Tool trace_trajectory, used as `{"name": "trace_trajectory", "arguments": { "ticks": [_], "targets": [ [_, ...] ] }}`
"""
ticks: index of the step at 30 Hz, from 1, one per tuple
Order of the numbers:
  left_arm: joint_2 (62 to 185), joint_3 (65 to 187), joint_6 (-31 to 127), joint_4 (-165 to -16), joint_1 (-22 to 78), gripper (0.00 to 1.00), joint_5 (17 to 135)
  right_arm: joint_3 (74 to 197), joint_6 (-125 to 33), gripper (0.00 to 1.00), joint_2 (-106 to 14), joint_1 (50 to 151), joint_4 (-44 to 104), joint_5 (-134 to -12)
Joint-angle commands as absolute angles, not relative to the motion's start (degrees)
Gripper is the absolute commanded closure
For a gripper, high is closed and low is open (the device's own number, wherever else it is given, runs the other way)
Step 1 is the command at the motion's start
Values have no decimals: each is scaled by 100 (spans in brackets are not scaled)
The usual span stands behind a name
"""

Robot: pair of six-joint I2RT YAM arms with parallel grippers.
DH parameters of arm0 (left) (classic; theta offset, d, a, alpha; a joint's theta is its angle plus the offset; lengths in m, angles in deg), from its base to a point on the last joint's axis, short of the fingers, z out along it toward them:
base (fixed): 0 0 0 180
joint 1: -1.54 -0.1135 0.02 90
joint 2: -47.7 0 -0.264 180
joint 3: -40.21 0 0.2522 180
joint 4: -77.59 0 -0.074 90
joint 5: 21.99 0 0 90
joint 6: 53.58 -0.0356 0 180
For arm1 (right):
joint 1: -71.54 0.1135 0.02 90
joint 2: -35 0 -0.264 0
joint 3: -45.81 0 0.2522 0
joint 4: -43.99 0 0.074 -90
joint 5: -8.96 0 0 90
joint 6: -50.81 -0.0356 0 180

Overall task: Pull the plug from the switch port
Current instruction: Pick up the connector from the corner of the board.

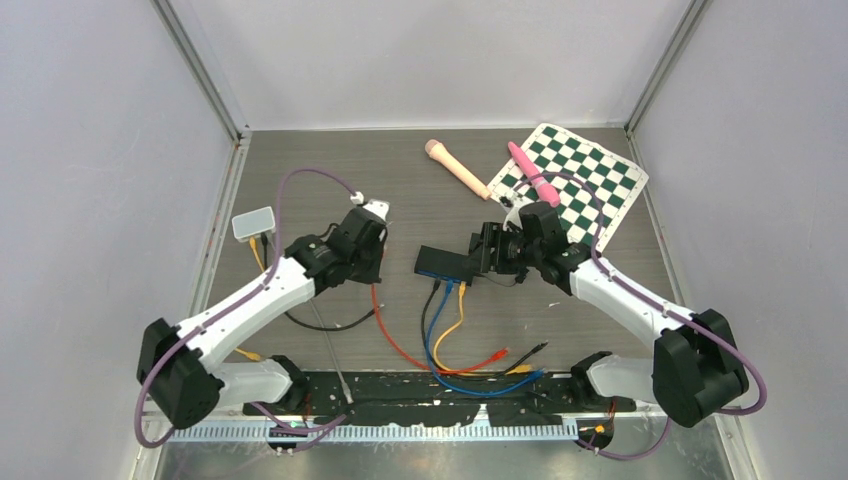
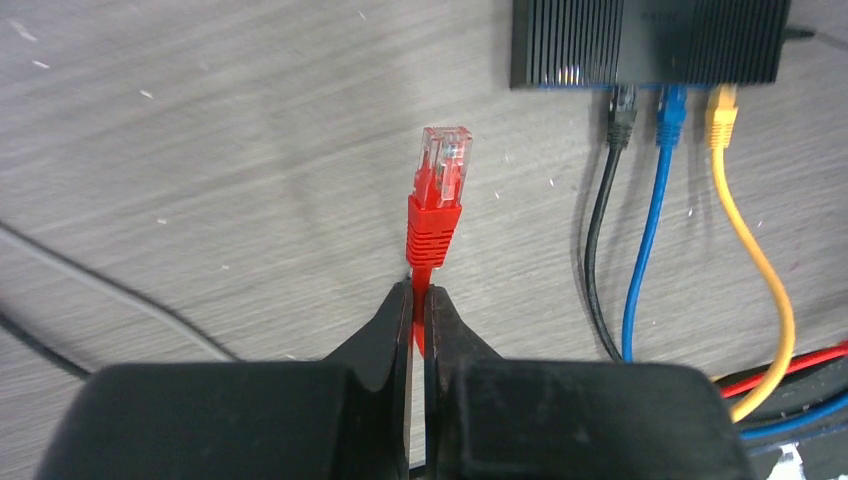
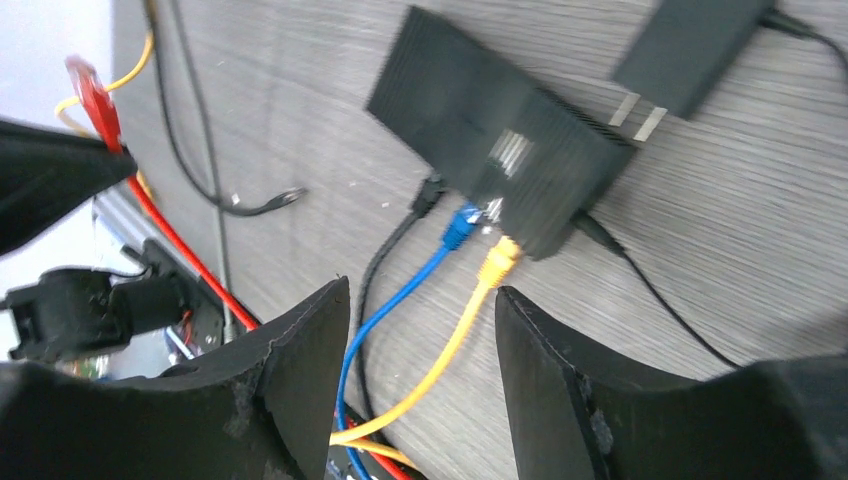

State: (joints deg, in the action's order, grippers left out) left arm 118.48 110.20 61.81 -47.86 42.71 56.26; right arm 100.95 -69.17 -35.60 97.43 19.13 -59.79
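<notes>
Where the red cable (image 2: 422,280) meets its ribbed boot, it is pinched between the closed fingers of the left gripper (image 2: 418,294), as seen from the left wrist. The red plug (image 2: 445,160) is shown just beyond the fingertips, out of any port, over bare grey table (image 2: 200,150). It is set apart from the black switch (image 2: 650,40), on the side toward the table's left edge. It is not touching the surface. The switch is placed near the middle of the table.

The plug is seen as a small clear plastic connector with a red tab along it and a red ribbed boot behind. A black cable (image 2: 598,240), a blue cable (image 2: 648,230) and a yellow cable (image 2: 755,250) are seated side by side in the switch's ports, which face the near edge. The right gripper (image 3: 420,295) is held above the switch with its fingers spread and nothing grasped.

The plug is judged light and rigid, with a clear shell and a thin latch that could snap. The cable behind it is judged soft and springy. A hold on the boot, or on the cable just behind it, is judged safest. For any seated plug, the latch would have to be pressed before a straight pull, and the light switch may need steadying against sliding.
</notes>
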Motion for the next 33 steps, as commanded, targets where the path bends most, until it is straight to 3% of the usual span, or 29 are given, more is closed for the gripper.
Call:
{"name": "trace_trajectory", "arguments": {
  "ticks": [1,11,20,26,33],
  "targets": [
    [11350,11438,5782,-4243,4091,100,5006,10404,-6659,38,-3401,10052,2660,-5261],
    [10968,11775,5857,-4153,3485,100,6097,10499,-5846,35,-3348,11211,3506,-4769],
    [11064,11782,6626,-4332,3389,100,6704,10225,-6252,26,-3974,12577,4829,-6076],
    [10948,11708,6952,-4411,3274,100,6774,10089,-6809,26,-4665,13143,5987,-6588],
    [10740,11477,7229,-4606,3032,100,7131,10476,-6887,27,-5422,13425,6229,-6573]
  ]
}}
